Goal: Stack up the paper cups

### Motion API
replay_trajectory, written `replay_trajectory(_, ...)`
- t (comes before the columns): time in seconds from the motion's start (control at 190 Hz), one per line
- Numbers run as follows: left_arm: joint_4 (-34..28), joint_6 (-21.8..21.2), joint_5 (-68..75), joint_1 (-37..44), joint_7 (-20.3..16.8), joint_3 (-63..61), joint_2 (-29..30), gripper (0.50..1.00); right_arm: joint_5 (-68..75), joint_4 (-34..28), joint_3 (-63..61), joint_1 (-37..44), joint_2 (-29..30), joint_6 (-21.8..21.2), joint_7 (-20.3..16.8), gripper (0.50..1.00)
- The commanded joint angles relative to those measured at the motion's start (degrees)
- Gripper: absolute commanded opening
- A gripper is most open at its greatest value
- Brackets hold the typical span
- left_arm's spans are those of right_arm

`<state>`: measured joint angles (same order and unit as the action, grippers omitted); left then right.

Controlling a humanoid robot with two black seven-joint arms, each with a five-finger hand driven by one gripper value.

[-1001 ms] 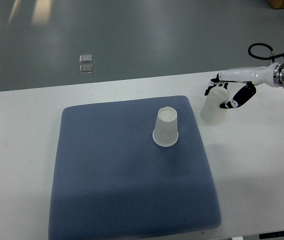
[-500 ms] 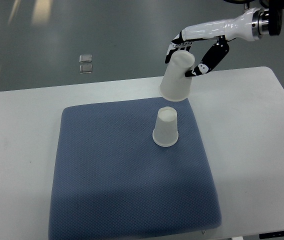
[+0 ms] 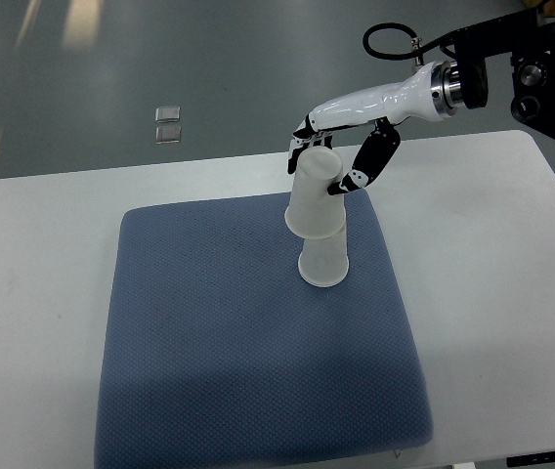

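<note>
Blue and quilted, the mat [image 3: 258, 332] lies on a white table [image 3: 33, 254] in the top view, its near edge running close to the bottom of the picture, where the table's own front edge is cut off. The right hand [image 3: 331, 166] comes in from the upper right on a white arm [image 3: 385, 98] whose far end, with a black cable loop [image 3: 385, 39], is partly cut by the picture's edge among dark machine parts that are hard to make out. The fingers [image 3: 365, 166] are curled round the upper part of a white paper cup [image 3: 315, 200], held upside down and tilted, its closed base up under the hand and its wide mouth down. That mouth sits over the top of a second cup [image 3: 323, 262], which stands upside down on the mat, right of centre and near the far edge. The held cup hides the standing cup's base, so whether the two touch or how far one has slipped over the other cannot be told. Both cups show nothing inside through their opaque walls. On the grey floor [image 3: 258, 59] beyond the table lie two small pale squares [image 3: 168, 125], too small to identify. No left arm shows.
</note>
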<state>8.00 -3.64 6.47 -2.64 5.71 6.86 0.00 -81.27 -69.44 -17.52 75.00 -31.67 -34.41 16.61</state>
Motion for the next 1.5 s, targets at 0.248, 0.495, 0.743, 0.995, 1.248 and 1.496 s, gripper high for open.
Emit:
replay_trajectory(0.248,0.0,0.0,0.0,0.0,0.0,0.0,0.0,1.0,-3.0,0.0,0.0,-1.3,0.0,0.0,0.0,0.609)
replay_trajectory(0.495,0.0,0.0,0.0,0.0,0.0,0.0,0.0,1.0,-3.2,0.0,0.0,-2.5,0.0,0.2,0.0,0.739)
replay_trajectory(0.743,0.0,0.0,0.0,0.0,0.0,0.0,0.0,1.0,-3.2,0.0,0.0,-3.5,-0.1,0.0,0.0,0.901)
replay_trajectory(0.995,0.0,0.0,0.0,0.0,0.0,0.0,0.0,1.0,-2.7,0.1,-0.1,-4.1,-0.7,0.2,0.0,0.913)
replay_trajectory(1.248,0.0,-0.1,0.0,0.0,0.0,0.0,0.0,1.0,8.9,7.4,-7.0,-7.8,-2.3,3.1,-0.4,0.911)
replay_trajectory(1.496,0.0,0.0,0.0,0.0,0.0,0.0,0.0,1.0,40.0,15.6,-10.5,-16.4,-1.6,14.4,-3.2,0.905)
